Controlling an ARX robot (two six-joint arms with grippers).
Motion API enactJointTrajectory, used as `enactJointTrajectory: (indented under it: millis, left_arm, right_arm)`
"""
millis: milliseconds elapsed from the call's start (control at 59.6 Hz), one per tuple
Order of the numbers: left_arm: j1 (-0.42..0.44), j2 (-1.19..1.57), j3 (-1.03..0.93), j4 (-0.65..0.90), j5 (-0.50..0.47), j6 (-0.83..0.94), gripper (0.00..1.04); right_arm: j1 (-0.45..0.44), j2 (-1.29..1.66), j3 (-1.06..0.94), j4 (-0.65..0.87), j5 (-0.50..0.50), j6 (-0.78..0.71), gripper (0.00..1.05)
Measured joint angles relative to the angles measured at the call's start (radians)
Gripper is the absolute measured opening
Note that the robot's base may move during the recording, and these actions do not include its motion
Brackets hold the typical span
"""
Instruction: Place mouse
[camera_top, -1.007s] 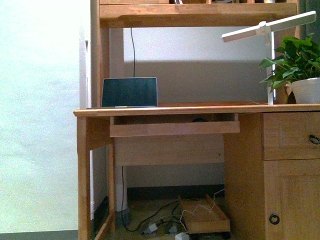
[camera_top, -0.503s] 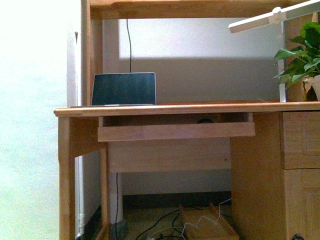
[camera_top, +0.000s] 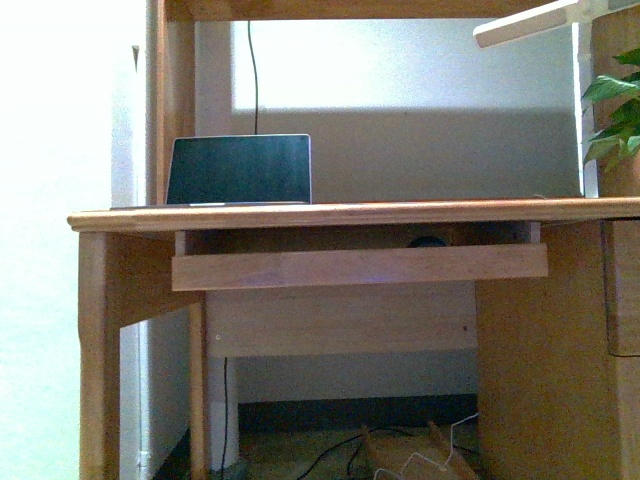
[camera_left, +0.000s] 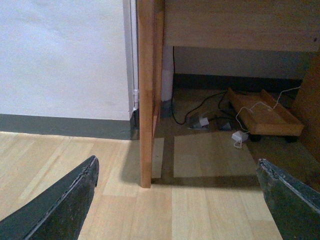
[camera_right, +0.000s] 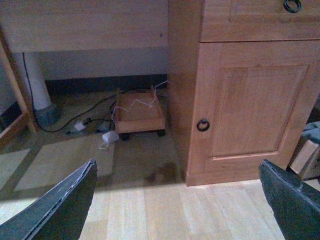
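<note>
In the front view only the dark rounded top of the mouse (camera_top: 427, 241) shows, on the pull-out keyboard tray (camera_top: 360, 266) under the desk top (camera_top: 350, 214). The tray's front board hides the rest of it. Neither arm appears in the front view. My left gripper (camera_left: 177, 202) is open and empty, low over the wooden floor beside the desk's leg (camera_left: 146, 100). One dark finger (camera_left: 65, 205) sits at each side of that view. My right gripper (camera_right: 177, 202) is also open and empty, above the floor in front of the cabinet door (camera_right: 255, 110).
An open laptop (camera_top: 240, 170) stands on the desk at the left. A white lamp arm (camera_top: 540, 20) and a green plant (camera_top: 615, 120) are at the right. Under the desk lie cables (camera_left: 200, 107), a white adapter (camera_right: 110, 137) and a wheeled wooden tray (camera_right: 139, 112).
The desk has grown larger in the front view and its left leg has slid outwards, so the view has moved closer. The mouse and the laptop stay where they were on the desk.
</note>
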Motion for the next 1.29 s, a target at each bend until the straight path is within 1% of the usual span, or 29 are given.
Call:
enactJointTrajectory:
  millis: [1292]
  left_arm:
    - [0.000, 0.002, 0.000, 0.000, 0.000, 0.000, 0.97]
  right_arm:
    - [0.000, 0.001, 0.000, 0.000, 0.000, 0.000, 0.97]
